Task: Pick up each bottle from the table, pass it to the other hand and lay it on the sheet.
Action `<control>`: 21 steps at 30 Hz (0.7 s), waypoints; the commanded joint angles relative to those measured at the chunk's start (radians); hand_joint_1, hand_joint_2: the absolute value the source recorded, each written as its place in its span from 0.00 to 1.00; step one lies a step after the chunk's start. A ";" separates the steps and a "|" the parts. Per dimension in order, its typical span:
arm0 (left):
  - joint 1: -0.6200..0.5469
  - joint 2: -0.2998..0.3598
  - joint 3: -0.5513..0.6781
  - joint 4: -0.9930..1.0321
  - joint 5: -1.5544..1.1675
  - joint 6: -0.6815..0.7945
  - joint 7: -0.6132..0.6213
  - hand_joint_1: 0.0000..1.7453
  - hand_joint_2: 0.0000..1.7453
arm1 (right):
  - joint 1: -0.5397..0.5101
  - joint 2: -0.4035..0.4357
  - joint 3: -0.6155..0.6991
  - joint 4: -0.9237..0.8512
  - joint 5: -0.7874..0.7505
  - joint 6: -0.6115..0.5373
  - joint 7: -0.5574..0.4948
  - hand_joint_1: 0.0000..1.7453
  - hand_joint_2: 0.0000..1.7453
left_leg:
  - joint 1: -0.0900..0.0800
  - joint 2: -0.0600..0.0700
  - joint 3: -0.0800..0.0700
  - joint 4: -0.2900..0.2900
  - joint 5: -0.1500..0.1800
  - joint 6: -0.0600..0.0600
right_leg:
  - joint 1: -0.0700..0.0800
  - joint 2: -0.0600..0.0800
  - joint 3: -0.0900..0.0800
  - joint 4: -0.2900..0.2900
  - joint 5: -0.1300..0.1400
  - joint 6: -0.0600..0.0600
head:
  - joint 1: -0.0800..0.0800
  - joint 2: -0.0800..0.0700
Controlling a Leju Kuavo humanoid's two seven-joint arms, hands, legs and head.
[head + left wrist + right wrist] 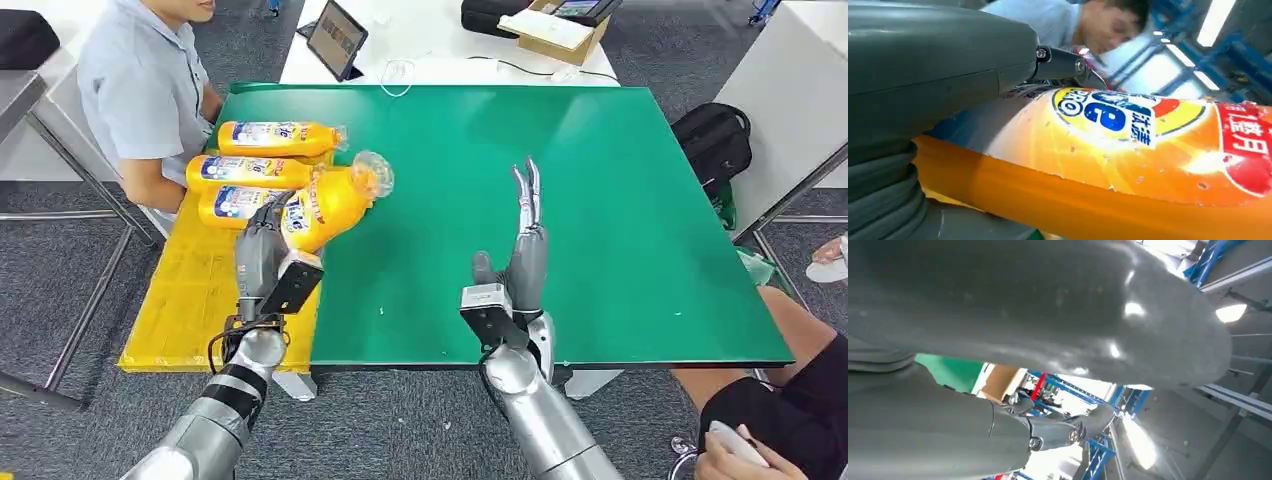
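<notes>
1. The left hand is grasping an orange bottle — tilted, cap pointing toward 2 o'clock, over the yellow sheet edge.
2. Three more bottles are lying on the sheet at 10 o'clock.
3. The right hand is hovering over the green table — fingers released, stretched straight, holding nothing.

Orange bottle — green table

Glossy orange plastic bottle with printed label — matt green table surface, smooth; ribbed yellow sheet.
</notes>
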State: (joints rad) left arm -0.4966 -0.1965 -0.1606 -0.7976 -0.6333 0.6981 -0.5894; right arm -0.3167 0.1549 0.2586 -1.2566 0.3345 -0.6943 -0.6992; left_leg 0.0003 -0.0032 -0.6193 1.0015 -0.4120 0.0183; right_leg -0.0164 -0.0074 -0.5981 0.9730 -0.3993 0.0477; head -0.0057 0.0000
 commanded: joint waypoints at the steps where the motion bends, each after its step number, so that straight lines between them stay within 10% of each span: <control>1: -0.155 0.060 0.140 0.280 -0.296 0.000 0.132 1.00 1.00 | -0.024 -0.017 0.027 0.045 -0.082 -0.004 0.001 0.00 0.00 | 0.001 0.001 0.004 0.001 -0.002 -0.002 | 0.001 0.001 0.004 0.000 -0.002 -0.002 | 0.000 0.000; 14: -0.157 0.128 0.011 0.415 -0.579 0.000 0.339 1.00 1.00 | -0.036 -0.032 0.078 0.096 -0.136 0.018 0.001 0.00 0.00 | 0.001 0.002 0.005 -0.001 -0.002 -0.001 | 0.001 0.003 0.005 -0.001 -0.001 -0.002 | 0.000 0.000; 21: -0.126 0.100 0.045 0.449 -0.498 -0.060 0.214 0.89 1.00 | -0.039 -0.033 0.100 0.114 -0.149 0.027 0.001 0.00 0.00 | 0.001 0.001 0.004 -0.001 -0.001 -0.001 | 0.001 0.002 0.004 -0.001 -0.001 -0.002 | 0.000 0.000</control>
State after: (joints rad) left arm -0.6086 -0.1072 -0.0961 -0.4673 -1.1864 0.6969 -0.2938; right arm -0.3141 0.1404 0.3155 -1.2325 0.2007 -0.6726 -0.6992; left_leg 0.0004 -0.0036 -0.6199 1.0014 -0.4119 0.0181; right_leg -0.0164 -0.0077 -0.5981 0.9731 -0.3993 0.0476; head -0.0057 0.0000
